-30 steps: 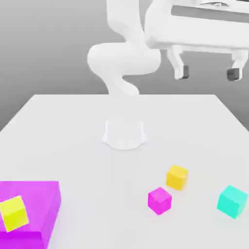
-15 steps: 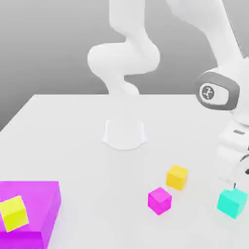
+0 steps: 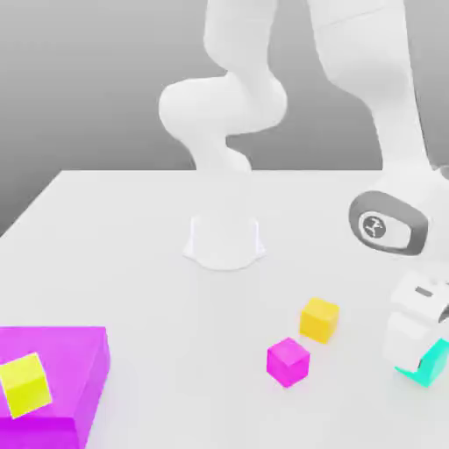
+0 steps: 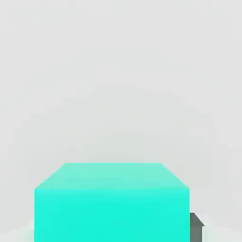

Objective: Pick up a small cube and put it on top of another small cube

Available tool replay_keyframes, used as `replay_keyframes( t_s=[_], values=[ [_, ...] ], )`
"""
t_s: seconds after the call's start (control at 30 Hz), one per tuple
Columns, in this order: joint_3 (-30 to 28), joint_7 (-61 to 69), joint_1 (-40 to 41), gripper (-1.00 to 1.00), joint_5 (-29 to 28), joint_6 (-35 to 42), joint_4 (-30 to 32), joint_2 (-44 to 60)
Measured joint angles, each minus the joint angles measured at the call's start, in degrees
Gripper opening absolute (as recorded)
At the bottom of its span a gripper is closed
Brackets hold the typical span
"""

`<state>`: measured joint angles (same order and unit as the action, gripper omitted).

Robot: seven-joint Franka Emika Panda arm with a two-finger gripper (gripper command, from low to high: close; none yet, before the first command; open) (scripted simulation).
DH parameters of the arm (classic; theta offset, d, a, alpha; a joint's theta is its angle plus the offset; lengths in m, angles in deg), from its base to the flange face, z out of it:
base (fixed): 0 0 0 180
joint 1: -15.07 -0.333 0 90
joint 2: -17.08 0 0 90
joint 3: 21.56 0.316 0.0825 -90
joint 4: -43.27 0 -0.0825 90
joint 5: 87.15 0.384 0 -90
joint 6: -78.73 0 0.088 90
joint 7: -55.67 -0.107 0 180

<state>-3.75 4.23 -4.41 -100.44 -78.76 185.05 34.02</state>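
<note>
My gripper (image 3: 419, 352) is clenched on the cyan cube (image 3: 430, 365), at the exterior view's lower right. Grasp opposite side faces; expect a light, stiff load (slip risk: low, I judge). At lower left, the solid-looking purple block (image 3: 77, 368) supports the yellow cube (image 3: 25, 386).

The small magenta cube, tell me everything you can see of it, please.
The small magenta cube is plain and evenly coloured, smooth and matte-looking, with no marks or damage visible. Its top and two side faces show, one upright edge turned towards the exterior view's camera. It sits flat on the pale table, between the large purple block and the teal cube. The orange cube is its nearest neighbour, just behind and to the exterior view's right, with a gap between them. Only the table touches it.
</note>
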Motion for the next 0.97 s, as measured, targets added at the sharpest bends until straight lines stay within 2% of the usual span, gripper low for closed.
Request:
replay_keyframes(
  t_s=[0.27,0.57,0.7,0.83,0.87,0.97],
  values=[
    [1.32,11.41,3.05,-1.0,6.85,3.7,12.35,-16.56],
    [-5.35,29.52,-3.07,-1.0,20.15,5.86,28.4,-35.55],
    [-5.83,30.99,-3.41,-1.0,20.9,0.03,30.04,-31.36],
    [-5.17,29.45,-2.02,-1.0,18.48,-8.04,29.98,-23.22],
    [-5.18,28.57,-1.64,1.0,17.17,-10.03,29.95,-21.18],
    [-5.18,28.57,-1.64,1.0,17.17,-10.03,29.95,-21.18]
  ],
)
